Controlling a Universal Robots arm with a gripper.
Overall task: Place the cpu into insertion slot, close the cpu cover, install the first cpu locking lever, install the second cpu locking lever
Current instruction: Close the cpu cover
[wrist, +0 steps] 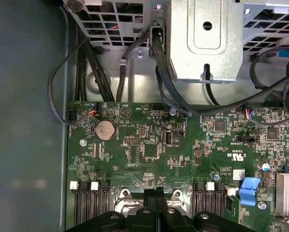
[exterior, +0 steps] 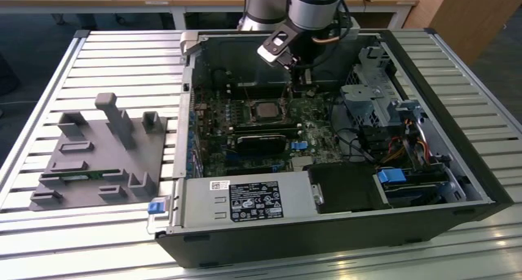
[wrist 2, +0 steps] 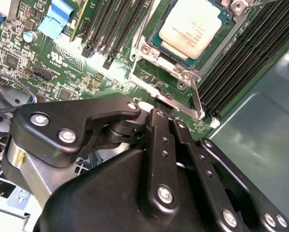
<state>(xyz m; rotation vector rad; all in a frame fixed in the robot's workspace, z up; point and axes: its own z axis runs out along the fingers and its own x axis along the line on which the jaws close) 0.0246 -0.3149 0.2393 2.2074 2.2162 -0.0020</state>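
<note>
One black two-fingered tool [wrist 2: 162, 105], closed together, at bright raised cpu cover [wrist 2: 197, 99] | small silver-grey square cpu [wrist 2: 192, 26] seated in open socket beside thin metal-frame cpu cover [wrist 2: 182, 73] | risk: slipping off the cover could gouge green motherboard [wrist 2: 62, 63].

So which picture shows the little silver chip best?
The second wrist view: the cpu is close up, its silver top easy to see. The exterior view shows it as a small grey square on the motherboard. In the first wrist view the gripper stands in front of that spot.
</note>
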